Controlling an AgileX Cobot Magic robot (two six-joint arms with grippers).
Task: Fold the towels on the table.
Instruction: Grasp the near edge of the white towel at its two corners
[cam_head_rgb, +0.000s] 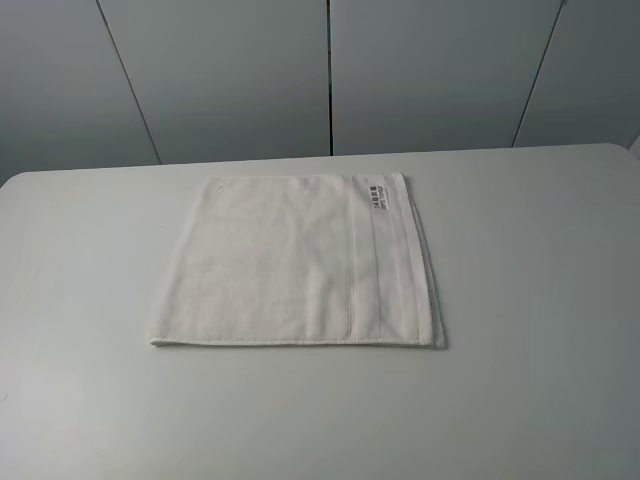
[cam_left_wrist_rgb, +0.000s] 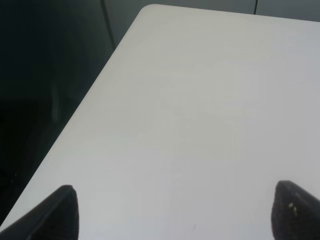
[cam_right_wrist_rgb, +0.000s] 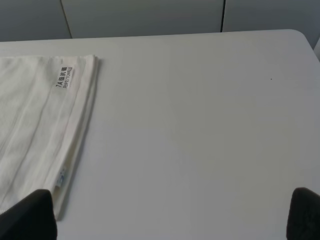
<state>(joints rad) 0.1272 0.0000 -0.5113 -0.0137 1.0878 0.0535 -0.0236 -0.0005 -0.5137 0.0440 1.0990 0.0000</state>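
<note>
The towel (cam_head_rgb: 290, 265) is showing nubby white terry cloth with a flat woven band (cam_head_rgb: 362, 270); the table (cam_head_rgb: 540, 300) is looking smooth, matt white.

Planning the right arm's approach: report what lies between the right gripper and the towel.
Nothing but bare table. The right wrist view shows plain white surface between the open right gripper and the towel; no other object lies there.

towel (cam_head_rgb: 290, 265) lies flat on bench (cam_head_rgb: 540, 320), about mid-width, nearer the far edge than the near one. band (cam_head_rgb: 362, 270) runs front to back near towel's right edge. label (cam_head_rgb: 373, 192) sits on top at towel's far right corner. bench extends well past towel left, right and front. wall panels (cam_head_rgb: 230, 70) stand behind bench's far edge.
</note>
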